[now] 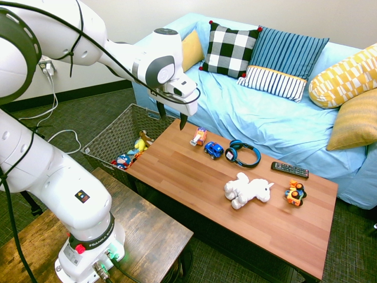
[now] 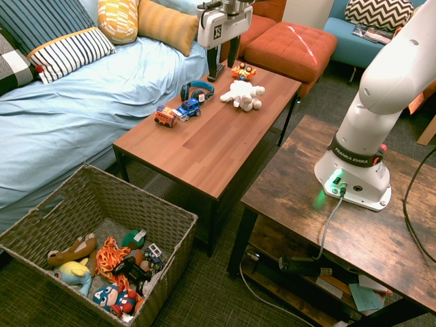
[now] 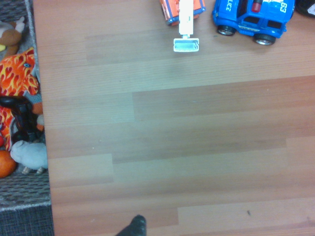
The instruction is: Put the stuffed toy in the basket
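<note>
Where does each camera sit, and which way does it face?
First exterior: beside the robot's base, looking over the table to the sofa; arm and open gripper show.
Second exterior: beyond the basket, looking down the table's length; base, part of the arm and gripper show.
Wrist: above the table, looking down; a dark sliver shows.
Both exteriors share the unicorn; all three, the police car.

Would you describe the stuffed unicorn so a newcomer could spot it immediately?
Find the wooden table before the blue-covered sofa. Lying there, between the headphones and the orange toy vehicle, is the unicorn. It alone there is white and fluffy, with stubby legs.
</note>
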Tool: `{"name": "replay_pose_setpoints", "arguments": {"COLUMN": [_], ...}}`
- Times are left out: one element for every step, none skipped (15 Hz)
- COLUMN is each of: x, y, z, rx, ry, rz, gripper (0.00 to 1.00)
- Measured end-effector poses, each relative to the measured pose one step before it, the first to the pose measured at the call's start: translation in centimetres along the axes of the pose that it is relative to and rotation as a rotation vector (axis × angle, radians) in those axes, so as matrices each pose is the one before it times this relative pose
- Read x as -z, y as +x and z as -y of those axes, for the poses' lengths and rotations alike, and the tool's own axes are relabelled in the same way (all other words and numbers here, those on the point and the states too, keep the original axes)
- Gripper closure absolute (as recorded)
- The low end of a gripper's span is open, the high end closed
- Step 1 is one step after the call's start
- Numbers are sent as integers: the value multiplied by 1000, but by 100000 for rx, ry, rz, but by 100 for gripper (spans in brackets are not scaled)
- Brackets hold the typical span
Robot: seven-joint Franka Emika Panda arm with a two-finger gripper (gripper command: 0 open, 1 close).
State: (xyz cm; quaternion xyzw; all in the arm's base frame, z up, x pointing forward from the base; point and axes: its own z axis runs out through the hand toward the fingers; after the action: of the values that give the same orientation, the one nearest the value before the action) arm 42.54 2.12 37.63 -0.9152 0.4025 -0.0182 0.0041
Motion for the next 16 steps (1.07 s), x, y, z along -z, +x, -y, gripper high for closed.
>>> {"name": "replay_pose_setpoints", "arguments": {"x": [34,-89,-59,-56,-154,-298,-504,-605,-689,-831,-854,-1024,-1305,-1442,-1577,-1589], "y": [75,146,612,994,1370,1749,1806,1828,1973,2163,2214,2101,1990,1849,1654,1421], "z": [94,-42,-171,-384,-518,-676,-703,-686,-735,-841,-741,-717,-558,-418,-221,-10], "rx": [8,-764,-2702,-3563,-4218,-4193,-4765,-5415,-5694,-5721,-5208,-3968,-3621,-3905,-3817,-3848], "ry": [79,173,1037,1495,1498,1095,914,1039,926,832,512,-987,-1829,-1861,-1903,-1705], "rz": [-33,-62,-419,-278,178,-198,-609,-1007,-1060,-1176,-1564,-1848,-2069,-1747,-1288,-1021], "gripper": [0,0,0,0,0,0,0,0,0,0,0,0,0,0,0,0]}}
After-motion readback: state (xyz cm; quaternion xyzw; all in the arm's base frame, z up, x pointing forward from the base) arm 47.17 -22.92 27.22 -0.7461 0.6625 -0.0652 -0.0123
